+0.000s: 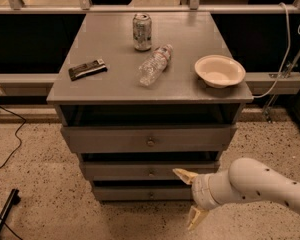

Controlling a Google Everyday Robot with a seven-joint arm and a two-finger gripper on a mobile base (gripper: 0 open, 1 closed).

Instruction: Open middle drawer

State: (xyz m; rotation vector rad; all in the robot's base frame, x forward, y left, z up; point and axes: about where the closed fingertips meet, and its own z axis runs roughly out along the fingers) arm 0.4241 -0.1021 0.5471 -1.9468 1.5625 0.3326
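Note:
The middle drawer (125, 171) is a grey, low flat front with a small round knob (151, 173), second of three in the grey cabinet. It sits slightly behind the top drawer's front. My gripper (190, 198) is at the end of a white arm coming in from the lower right. It is open, with one yellowish fingertip (182, 174) just right of the knob at the drawer front and the other fingertip (195, 218) lower, in front of the cabinet's base. It holds nothing.
The top drawer (149, 139) is pulled out a little; the bottom drawer (135, 192) is below. On the cabinet top (110, 86) are a can (142, 31), a lying plastic bottle (155, 64), a white bowl (219, 70) and a dark snack bar (87, 69). Cables lie on the floor at left.

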